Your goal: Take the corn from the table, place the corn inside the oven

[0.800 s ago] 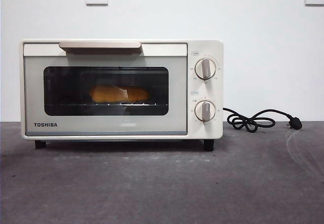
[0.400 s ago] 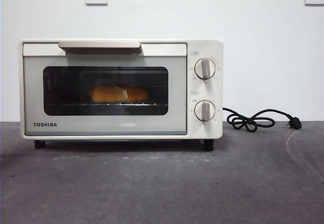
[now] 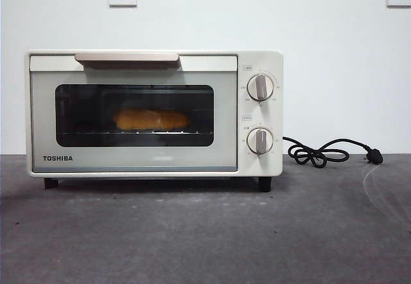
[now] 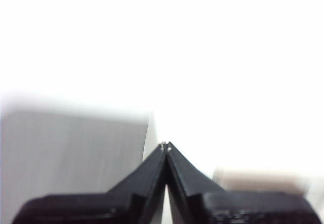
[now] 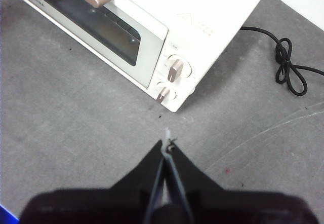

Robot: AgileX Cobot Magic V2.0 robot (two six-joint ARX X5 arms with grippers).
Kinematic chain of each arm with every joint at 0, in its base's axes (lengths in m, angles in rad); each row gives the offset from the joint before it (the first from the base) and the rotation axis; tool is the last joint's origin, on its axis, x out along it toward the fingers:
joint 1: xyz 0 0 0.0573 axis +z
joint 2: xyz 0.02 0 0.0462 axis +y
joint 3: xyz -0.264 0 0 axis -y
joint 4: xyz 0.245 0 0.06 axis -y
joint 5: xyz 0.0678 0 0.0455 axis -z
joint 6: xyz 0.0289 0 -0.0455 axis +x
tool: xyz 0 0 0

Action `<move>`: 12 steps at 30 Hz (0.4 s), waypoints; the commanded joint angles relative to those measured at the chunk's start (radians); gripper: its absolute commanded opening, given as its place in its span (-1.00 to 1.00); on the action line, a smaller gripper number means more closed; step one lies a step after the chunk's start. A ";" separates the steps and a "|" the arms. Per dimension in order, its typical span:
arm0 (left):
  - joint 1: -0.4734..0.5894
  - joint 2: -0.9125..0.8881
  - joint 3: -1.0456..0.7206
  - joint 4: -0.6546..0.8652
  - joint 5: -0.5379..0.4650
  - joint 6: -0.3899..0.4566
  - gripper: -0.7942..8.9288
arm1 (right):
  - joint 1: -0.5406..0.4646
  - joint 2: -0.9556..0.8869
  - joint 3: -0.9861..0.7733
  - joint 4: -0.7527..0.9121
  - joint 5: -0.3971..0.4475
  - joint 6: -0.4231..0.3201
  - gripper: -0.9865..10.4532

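1. Corn (image 3: 152,119) lies on the rack inside the oven (image 3: 154,114), behind the closed glass door.
2. Oven stands on the table (image 3: 205,232); black cord (image 3: 327,151) coiled beside its knob side.
3. Left gripper (image 4: 166,145): jaws pressed together, empty.
4. Right gripper (image 5: 166,144): jaws closed, empty, above the table in front of the oven's knob corner.

The oven (image 3: 260,59) has a smooth cream shell with a slight sheen and a dark glossy glass window. Its knobs (image 3: 260,87) look like plastic. The bench (image 3: 205,232) is matt, mottled grey. The cord (image 3: 321,152) is black and rubbery.
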 commanded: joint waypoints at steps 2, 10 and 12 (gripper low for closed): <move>0.003 -0.064 -0.071 0.129 -0.002 0.116 -0.85 | -0.001 0.002 0.001 0.003 0.004 0.011 -0.86; 0.003 -0.178 -0.394 0.378 0.057 0.217 -0.85 | -0.001 0.002 0.001 0.003 0.004 0.011 -0.86; 0.003 -0.200 -0.457 0.378 0.057 0.222 -0.85 | -0.001 0.002 0.001 0.003 0.004 0.011 -0.86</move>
